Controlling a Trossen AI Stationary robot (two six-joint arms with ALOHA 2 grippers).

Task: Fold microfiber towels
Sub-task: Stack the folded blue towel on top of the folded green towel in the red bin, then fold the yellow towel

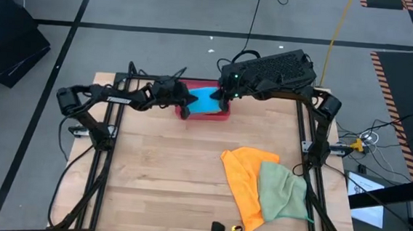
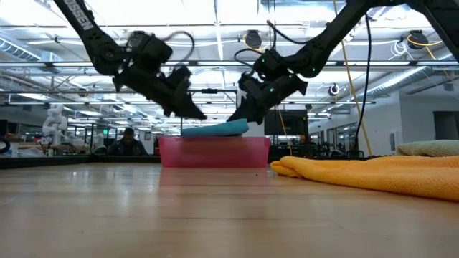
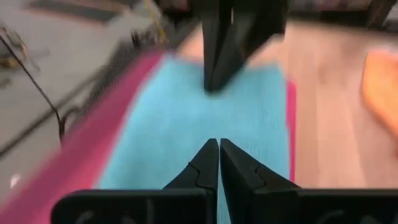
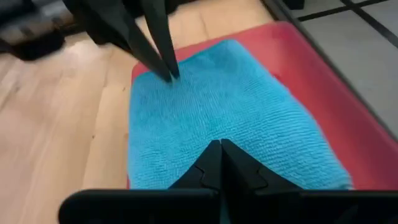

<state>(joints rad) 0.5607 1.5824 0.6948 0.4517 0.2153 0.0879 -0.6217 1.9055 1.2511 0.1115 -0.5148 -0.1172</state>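
Observation:
A bright blue microfiber towel (image 1: 206, 102) lies folded on top of the pink-red tray (image 1: 219, 117) at the table's far middle, and it rises a little above the tray's rim (image 2: 215, 152). My left gripper (image 1: 191, 100) is shut over the towel's left end. My right gripper (image 1: 219, 94) is shut over its right end. Both slant downward, tips toward each other, with nothing between the fingers. An orange towel (image 1: 242, 183) and a light green towel (image 1: 283, 192) lie loose at the near right. My left gripper's shut fingertips (image 4: 170, 73) stand at the blue towel's left end, slanting down from the left; I cannot tell whether they touch it. My right gripper's shut fingertips (image 3: 213, 84) stand at the towel's right end (image 3: 249, 99), slanting down from the right; I cannot tell whether they touch it.
The green towel partly overlaps the orange one, and both reach close to the table's near right edge. Bare wood (image 1: 159, 170) fills the table's left and middle. A person (image 2: 129, 140) sits far off in the room behind.

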